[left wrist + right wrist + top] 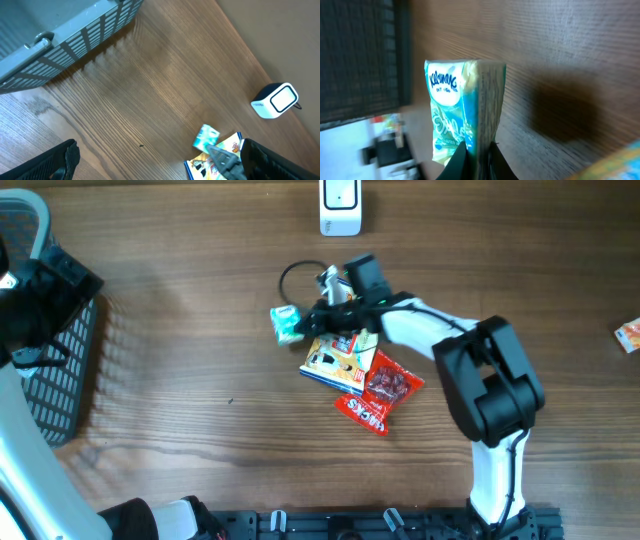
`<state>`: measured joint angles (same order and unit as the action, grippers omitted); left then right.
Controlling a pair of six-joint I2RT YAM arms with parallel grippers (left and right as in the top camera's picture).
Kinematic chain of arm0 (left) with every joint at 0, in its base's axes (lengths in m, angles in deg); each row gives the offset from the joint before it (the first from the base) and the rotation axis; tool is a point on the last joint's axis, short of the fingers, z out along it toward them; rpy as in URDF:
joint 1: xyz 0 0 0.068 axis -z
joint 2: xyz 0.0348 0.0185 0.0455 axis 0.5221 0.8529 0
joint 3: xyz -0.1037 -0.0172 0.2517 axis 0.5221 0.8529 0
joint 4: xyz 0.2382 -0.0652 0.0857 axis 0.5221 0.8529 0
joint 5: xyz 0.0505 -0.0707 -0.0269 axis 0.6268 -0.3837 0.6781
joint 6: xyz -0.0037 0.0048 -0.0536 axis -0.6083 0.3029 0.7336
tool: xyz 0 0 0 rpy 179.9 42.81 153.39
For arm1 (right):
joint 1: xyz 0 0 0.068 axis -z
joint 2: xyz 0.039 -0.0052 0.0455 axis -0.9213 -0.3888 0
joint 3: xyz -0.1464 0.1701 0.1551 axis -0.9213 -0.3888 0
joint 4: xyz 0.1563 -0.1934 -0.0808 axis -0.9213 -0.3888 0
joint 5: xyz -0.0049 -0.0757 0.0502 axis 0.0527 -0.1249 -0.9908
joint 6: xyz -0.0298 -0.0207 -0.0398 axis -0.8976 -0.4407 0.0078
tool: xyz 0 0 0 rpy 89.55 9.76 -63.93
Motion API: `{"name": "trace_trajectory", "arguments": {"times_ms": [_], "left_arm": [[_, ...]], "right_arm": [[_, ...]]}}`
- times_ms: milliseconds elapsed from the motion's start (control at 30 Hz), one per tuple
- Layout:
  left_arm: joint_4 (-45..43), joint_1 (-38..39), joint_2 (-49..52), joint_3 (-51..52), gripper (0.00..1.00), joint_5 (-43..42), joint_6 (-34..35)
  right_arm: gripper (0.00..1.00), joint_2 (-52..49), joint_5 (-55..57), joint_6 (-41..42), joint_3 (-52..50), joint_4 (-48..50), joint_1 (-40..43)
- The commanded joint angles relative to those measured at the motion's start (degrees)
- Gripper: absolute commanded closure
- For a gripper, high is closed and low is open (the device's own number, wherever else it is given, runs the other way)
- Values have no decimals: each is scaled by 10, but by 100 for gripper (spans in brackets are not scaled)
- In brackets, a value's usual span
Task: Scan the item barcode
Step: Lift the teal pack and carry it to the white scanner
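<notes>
Tissue pack (286, 323) sits in your right gripper (306, 320), whose fingers (496, 159) are clenched on its lower edge, printed face toward the wrist camera. You'll see the pack over the table (200, 430), just left of the yellow packet (338, 356) and the red packet (380, 392), and well apart from the white scanner (340, 207) at the far edge. Your left gripper (159, 150) hangs with fingers spread wide and holds nothing, near the basket (62, 370).
</notes>
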<state>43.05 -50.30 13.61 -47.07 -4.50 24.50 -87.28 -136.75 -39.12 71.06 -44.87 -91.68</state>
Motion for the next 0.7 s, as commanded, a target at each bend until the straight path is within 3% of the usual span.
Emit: {"name": "trace_trajectory", "arguments": {"times_ms": [0,133,267,400,667], "left_arm": [[0,-3,0,-6,0,6,-9],[0,-3,0,-6,0,6,-9],[0,-3,0,-6,0,6,-9],[0,-3,0,-6,0,6,-9],[0,-3,0,-6,0,6,-9]], "right_arm": [[96,-2,-180,36,-3,39,46],[96,-2,-303,125,-3,125,106],[96,-2,-406,252,-3,275,165],[96,-2,-422,345,-3,344,206],[96,-2,-428,440,-3,410,238]]}}
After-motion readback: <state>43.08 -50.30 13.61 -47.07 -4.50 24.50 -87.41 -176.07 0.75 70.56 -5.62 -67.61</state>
